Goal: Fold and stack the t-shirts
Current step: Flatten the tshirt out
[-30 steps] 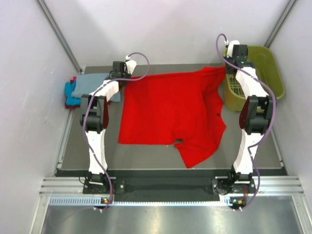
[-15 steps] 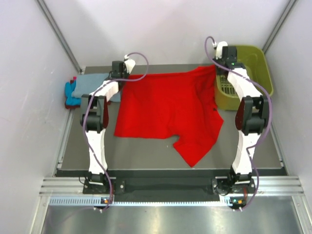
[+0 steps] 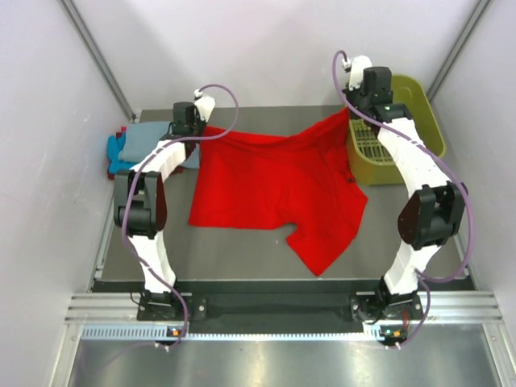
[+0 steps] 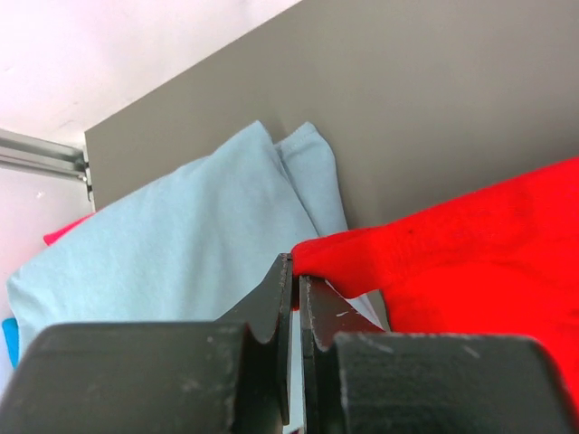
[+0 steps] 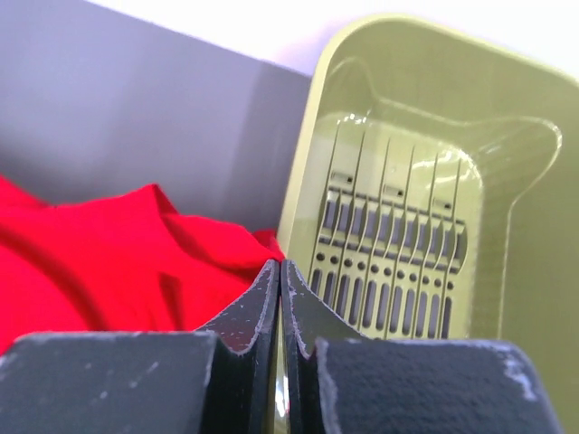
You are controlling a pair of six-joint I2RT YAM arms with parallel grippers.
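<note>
The red t-shirt (image 3: pixel 278 189) lies spread on the table, its far edge lifted and sagging between my two grippers. My left gripper (image 3: pixel 198 127) is shut on its far left corner; the left wrist view shows the jaws (image 4: pixel 295 262) pinching red cloth (image 4: pixel 470 244). My right gripper (image 3: pixel 352 110) is shut on the far right corner, by the basket; its jaws (image 5: pixel 279 264) meet at the red cloth (image 5: pixel 109 262). A folded grey-blue t-shirt (image 3: pixel 155 137) lies at the far left on a turquoise one (image 3: pixel 118 155). The grey-blue one also shows in the left wrist view (image 4: pixel 181 244).
The olive-green plastic basket (image 3: pixel 419 113) stands at the far right, right beside my right gripper; its slotted bottom shows in the right wrist view (image 5: pixel 407 199). White walls close in the table on three sides. The shirt's near sleeve (image 3: pixel 322 246) points toward the front edge.
Both grippers have risen with the shirt's far corners and moved left. The shirt still lies in much the same place, and its far edge now hangs between them.
</note>
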